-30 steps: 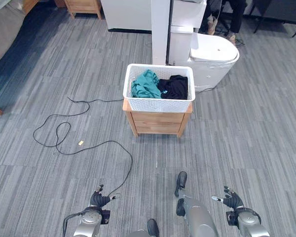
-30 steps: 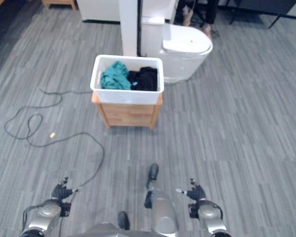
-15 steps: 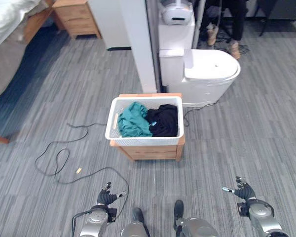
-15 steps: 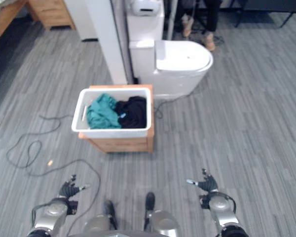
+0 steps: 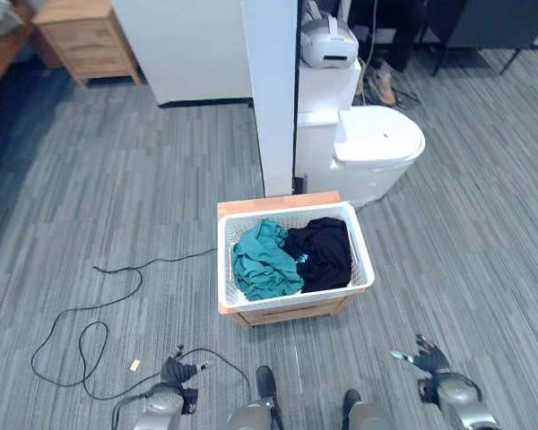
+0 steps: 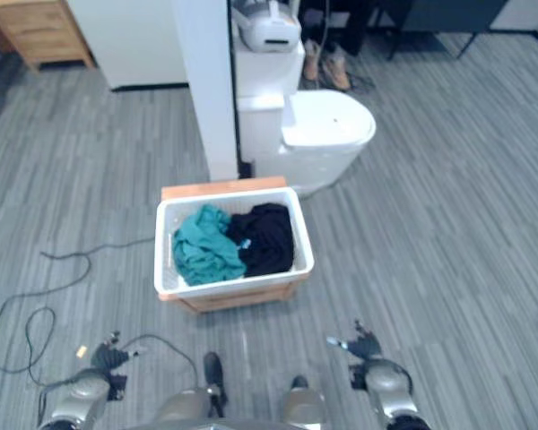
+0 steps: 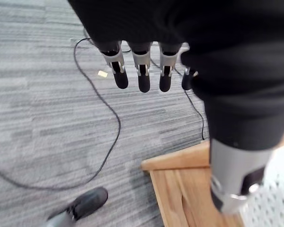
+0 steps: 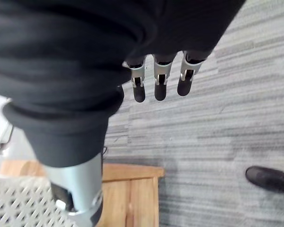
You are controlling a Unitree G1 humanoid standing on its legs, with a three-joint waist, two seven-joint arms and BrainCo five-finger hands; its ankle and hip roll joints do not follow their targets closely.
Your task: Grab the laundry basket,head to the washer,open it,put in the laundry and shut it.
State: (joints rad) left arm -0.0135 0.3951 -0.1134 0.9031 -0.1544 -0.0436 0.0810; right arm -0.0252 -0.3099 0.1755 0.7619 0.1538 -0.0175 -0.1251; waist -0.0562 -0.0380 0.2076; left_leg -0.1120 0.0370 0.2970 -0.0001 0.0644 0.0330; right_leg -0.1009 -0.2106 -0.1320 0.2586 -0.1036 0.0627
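basket [image 5: 291,258] of laundry, white and perforated, with a teal garment [image 5: 264,262] and a black one [image 5: 324,252] inside, sits on a low wooden stand [image 5: 287,312] just ahead of and between my two hands, nearer than it was a moment ago because i have walked up to it and my view has swung with me. my left hand [image 5: 177,374] and right hand [image 5: 426,360] hang low on either side of the stand, fingers straight and relaxed, holding nothing, neither touching the basket. beyond it stand a white pillar [image 5: 271,90] and the white toilet [image 5: 363,148], so i judge the approach is nearly done and the grab comes next.
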